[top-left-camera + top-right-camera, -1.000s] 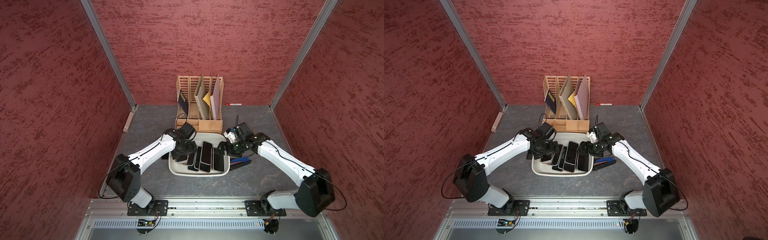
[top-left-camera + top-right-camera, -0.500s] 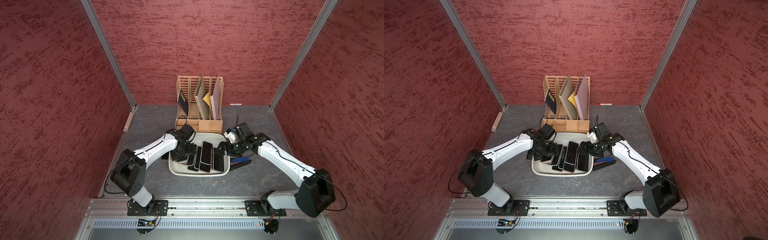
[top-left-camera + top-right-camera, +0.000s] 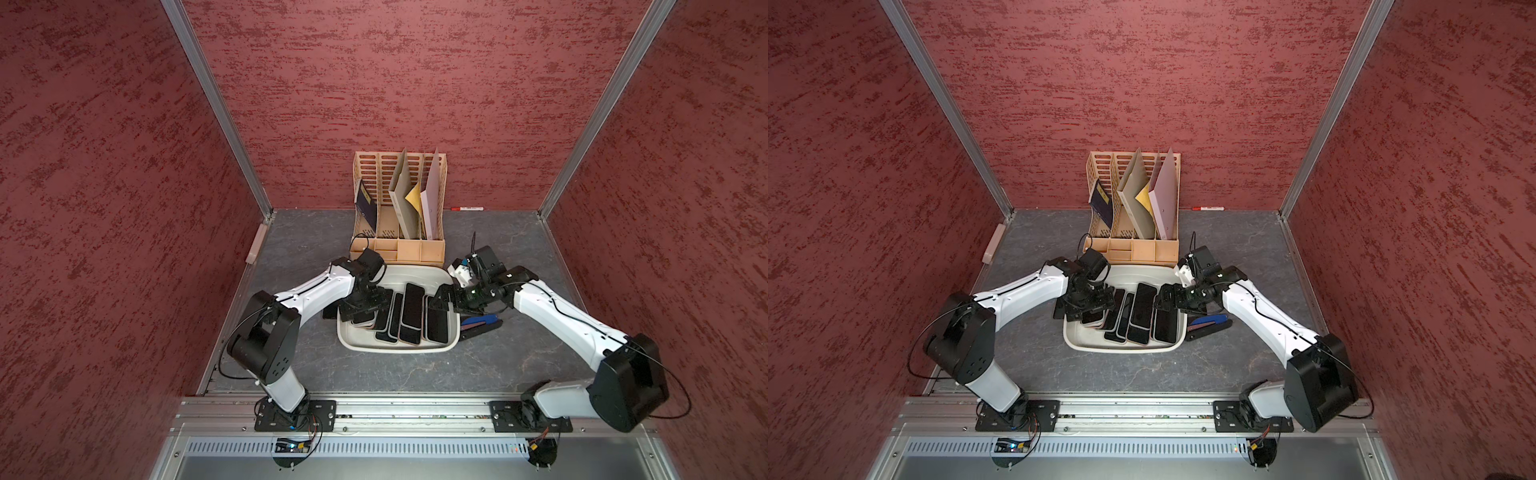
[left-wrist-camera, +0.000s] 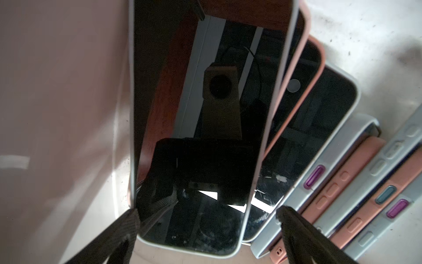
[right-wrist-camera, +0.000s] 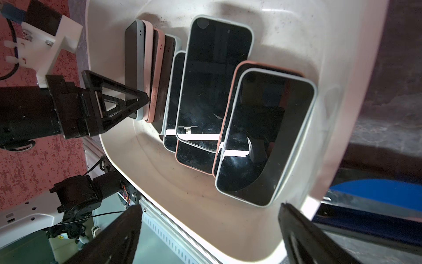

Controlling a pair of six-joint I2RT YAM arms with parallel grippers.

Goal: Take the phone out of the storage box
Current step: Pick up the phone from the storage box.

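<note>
In both top views the left gripper (image 3: pixel 360 306) sits left of centre, low over the left end of the storage box (image 3: pixel 395 350), its jaws spread wide. In the left wrist view the jaws flank the near end of a white-edged phone (image 4: pixel 198 109) lying screen-up on top of a stack. I cannot tell whether either jaw touches it, and nothing is clamped. More phones (image 3: pixel 409 309) lie fanned side by side across the box at frame centre, just below the beige file rack (image 3: pixel 399 208). Right of centre, the right gripper (image 3: pixel 441 300) hovers over the box's right end with its jaws wide apart and empty. A grey-edged phone (image 5: pixel 265 134) lies beneath it. A blue and black object (image 3: pixel 482 323) lies just outside the box's right rim.
</note>
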